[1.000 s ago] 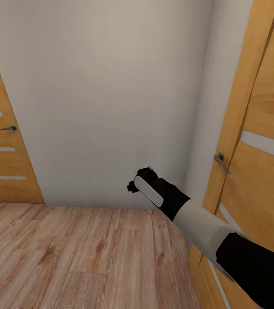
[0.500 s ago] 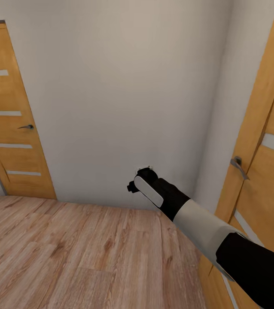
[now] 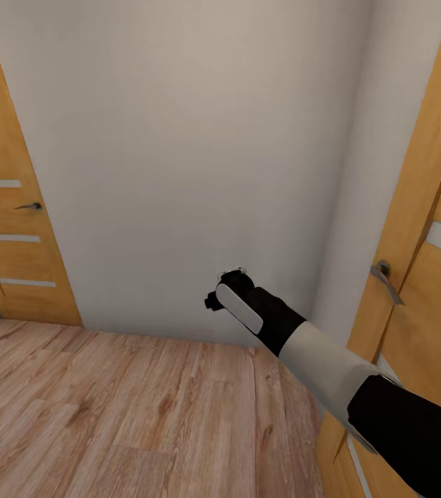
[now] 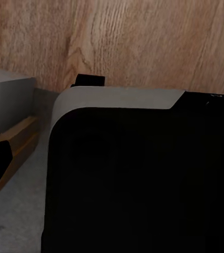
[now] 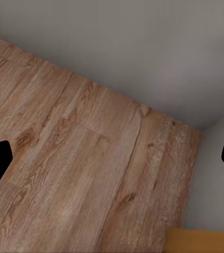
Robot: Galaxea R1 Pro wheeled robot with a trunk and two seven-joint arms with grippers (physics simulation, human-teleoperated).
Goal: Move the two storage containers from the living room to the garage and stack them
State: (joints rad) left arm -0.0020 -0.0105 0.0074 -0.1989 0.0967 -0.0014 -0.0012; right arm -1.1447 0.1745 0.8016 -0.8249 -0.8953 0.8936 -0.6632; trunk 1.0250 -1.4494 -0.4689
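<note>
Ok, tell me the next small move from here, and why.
Probably turn the base away from this corner and keep driving. The head view faces a blank white wall above wood plank floor, with closed wooden doors at left and right. The right claw carries nothing, its fingertips wide apart in the right wrist view.

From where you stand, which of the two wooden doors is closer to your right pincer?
The door on the right, whose handle sits just beyond the right arm. The other door stands across the wood floor at the far left.
</note>
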